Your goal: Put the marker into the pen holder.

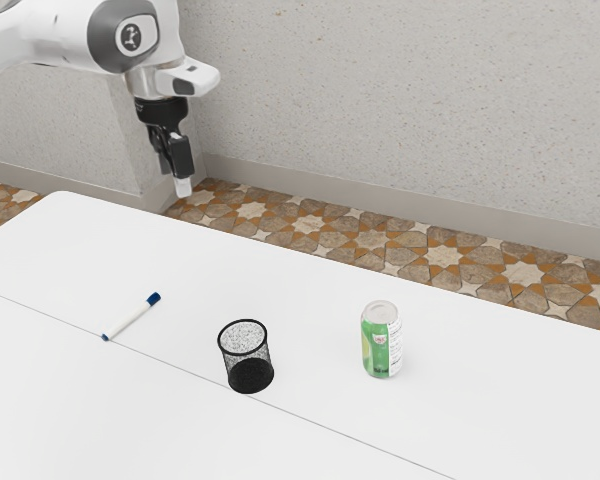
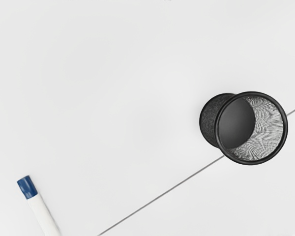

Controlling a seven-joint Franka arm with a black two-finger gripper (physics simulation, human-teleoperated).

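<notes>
High above the far part of the table, toward the exterior view's left, my gripper [image 1: 175, 181] points down, its fingers apart and holding nothing. The white marker [image 1: 130, 317] with a blue cap lies flat on the table below it. To the exterior view's right of the marker, the black mesh pen holder [image 1: 246, 357] stands upright, with no pen visible inside. In the wrist view, the marker [image 2: 43, 215] is partly cut off at the edge, its blue cap visible, and the pen holder [image 2: 251, 128] appears from above, its round mouth facing up.
A green and white can [image 1: 382, 340] stands upright on the white table [image 1: 310, 290], on the exterior view's right of the pen holder. A thin dark seam runs across the tabletop. Behind the table's far edge are a patterned floor and a wall.
</notes>
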